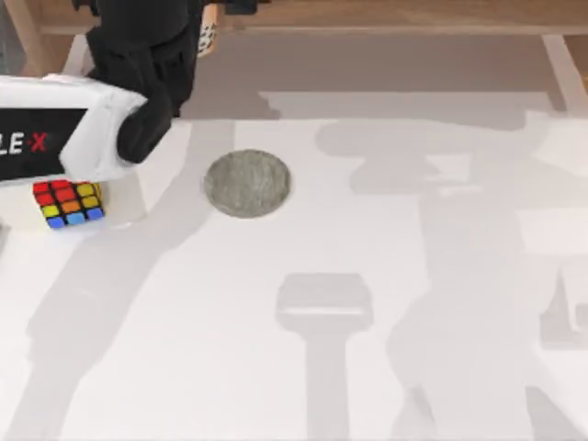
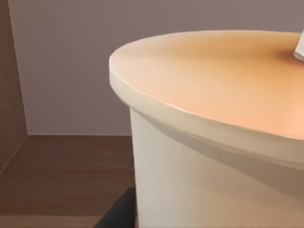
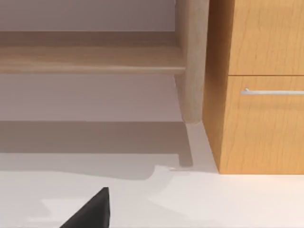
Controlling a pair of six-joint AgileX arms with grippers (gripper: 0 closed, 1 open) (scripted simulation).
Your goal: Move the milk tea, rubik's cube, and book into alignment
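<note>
The left arm (image 1: pixel 138 73) reached over the table's far left corner, and the left wrist view sat very close against the milk tea (image 2: pixel 213 118), its orange-tan lid and pale wall. Whether the left gripper was clamped on the cup could not be told. Risk, as judged: a tall cup could tip or slip if held loosely or swung fast. Its contents were not visible. The rubik's cube (image 1: pixel 68 203) rested at the left edge, near the grey disc (image 1: pixel 247 183). The right arm was parked; a dark fingertip (image 3: pixel 90 211) showed over the table.
</note>
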